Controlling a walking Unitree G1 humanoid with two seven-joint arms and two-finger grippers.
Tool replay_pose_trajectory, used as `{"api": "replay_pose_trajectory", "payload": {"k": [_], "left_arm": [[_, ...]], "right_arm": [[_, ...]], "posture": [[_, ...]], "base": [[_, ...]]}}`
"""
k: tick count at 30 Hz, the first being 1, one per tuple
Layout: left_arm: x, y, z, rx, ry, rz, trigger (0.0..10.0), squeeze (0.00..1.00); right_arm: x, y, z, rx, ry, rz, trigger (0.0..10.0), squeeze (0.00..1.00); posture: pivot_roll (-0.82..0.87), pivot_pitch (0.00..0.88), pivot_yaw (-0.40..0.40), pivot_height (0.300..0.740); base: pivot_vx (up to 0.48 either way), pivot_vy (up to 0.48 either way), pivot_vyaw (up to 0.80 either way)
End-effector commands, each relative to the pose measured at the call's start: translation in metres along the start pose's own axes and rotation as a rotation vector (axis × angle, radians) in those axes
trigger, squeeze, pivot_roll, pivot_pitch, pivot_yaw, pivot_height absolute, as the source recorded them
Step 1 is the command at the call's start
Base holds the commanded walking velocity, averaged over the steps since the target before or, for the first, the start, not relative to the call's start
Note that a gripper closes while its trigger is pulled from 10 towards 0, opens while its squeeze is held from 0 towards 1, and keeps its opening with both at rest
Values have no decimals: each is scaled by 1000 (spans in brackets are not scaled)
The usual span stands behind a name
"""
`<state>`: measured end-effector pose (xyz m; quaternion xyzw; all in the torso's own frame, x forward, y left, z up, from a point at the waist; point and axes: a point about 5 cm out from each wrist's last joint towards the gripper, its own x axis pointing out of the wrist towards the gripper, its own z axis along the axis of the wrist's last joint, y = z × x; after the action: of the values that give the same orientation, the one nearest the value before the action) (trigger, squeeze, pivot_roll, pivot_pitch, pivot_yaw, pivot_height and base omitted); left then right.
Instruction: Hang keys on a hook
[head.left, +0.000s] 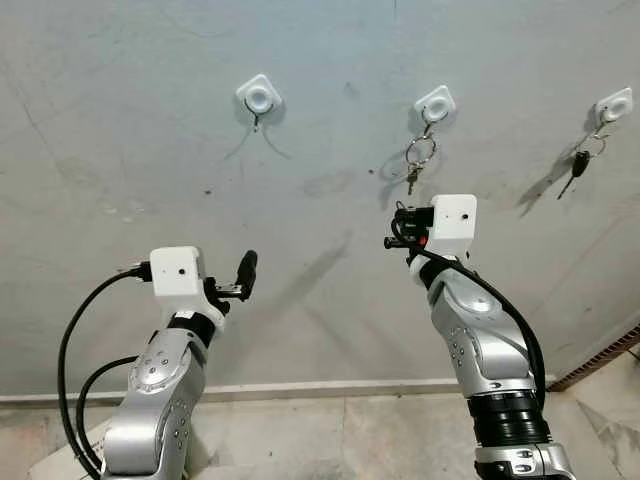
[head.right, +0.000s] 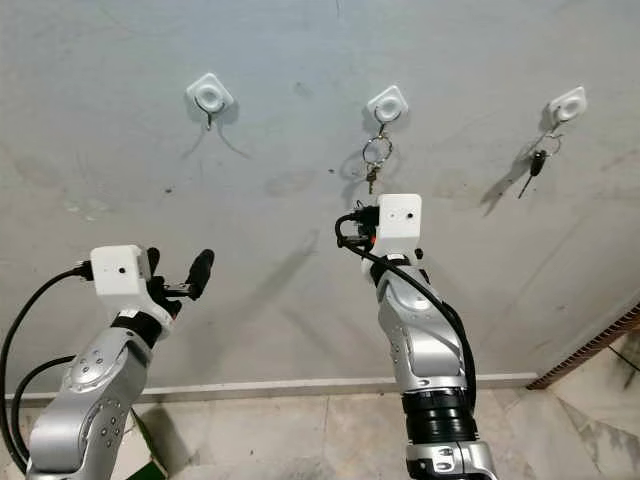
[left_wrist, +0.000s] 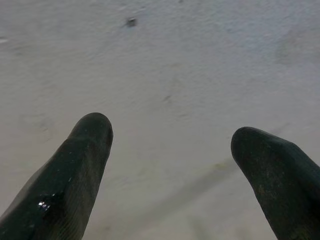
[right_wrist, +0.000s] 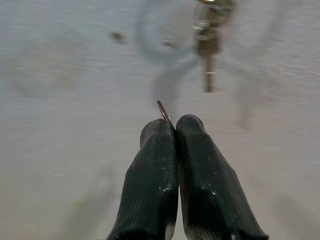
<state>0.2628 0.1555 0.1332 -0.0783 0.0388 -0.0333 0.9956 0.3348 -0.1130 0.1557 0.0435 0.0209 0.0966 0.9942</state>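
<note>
While the right arm is reaching up toward the wall (head.left: 150, 120), the right pincer (right_wrist: 174, 125) is standing with its two black fingers pressed together, and a thin arc of metal ring (right_wrist: 163, 112) is poking out from the seam between the fingertips; whether any keys are hanging from that ring cannot be told from these views. Working outward from that pincer, the middle hook (head.left: 436, 104) is lying above it on the wall, and a key ring with keys (head.left: 419, 155) is already hanging there, its long axis running straight down the plaster and its lower end sitting just above the wrist camera housing. Further to the robot's right, the right-hand hook (head.left: 612, 106) is carrying a dark key (head.left: 578, 165) of its own. Toward the robot's left, the left-hand hook (head.left: 259, 99) is showing nothing on its prong. The left pincer (left_wrist: 170, 150) is hovering with its fingers spread apart and nothing between them, facing bare wall below that free hook. In judgement, the coming move is turning on one relation: the gripped ring is sitting directly under an occupied hook, while the free hook is lying up and well across to the robot's left, nearer the left arm than the right.
</note>
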Motion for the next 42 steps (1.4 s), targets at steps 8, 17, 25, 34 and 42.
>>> {"api": "replay_pose_trajectory", "payload": {"k": [8,17,25,34,42], "left_arm": [[-9,7,10,121,-31,38,10000,0],[-40,13,8,237,-30,36,10000,0],[-60,10,14,305,-62,108,10000,0],[-78,27,3,285,28,138,10000,0],[-72,24,4,272,18,138,10000,0]], "right_arm": [[-8,4,2,-47,-17,66,10000,0],[-44,-15,2,-126,-35,101,10000,0],[-72,-15,6,-99,-43,79,10000,0],[-96,-6,-6,-85,33,124,10000,0],[-90,-2,-5,-80,28,140,10000,0]], "posture": [[168,43,-33,740],[172,47,-30,740],[176,41,-25,740],[176,36,-29,740],[182,24,-30,740]], "base": [[0,0,0],[0,0,0],[0,0,0],[0,0,0],[0,0,-775]]}}
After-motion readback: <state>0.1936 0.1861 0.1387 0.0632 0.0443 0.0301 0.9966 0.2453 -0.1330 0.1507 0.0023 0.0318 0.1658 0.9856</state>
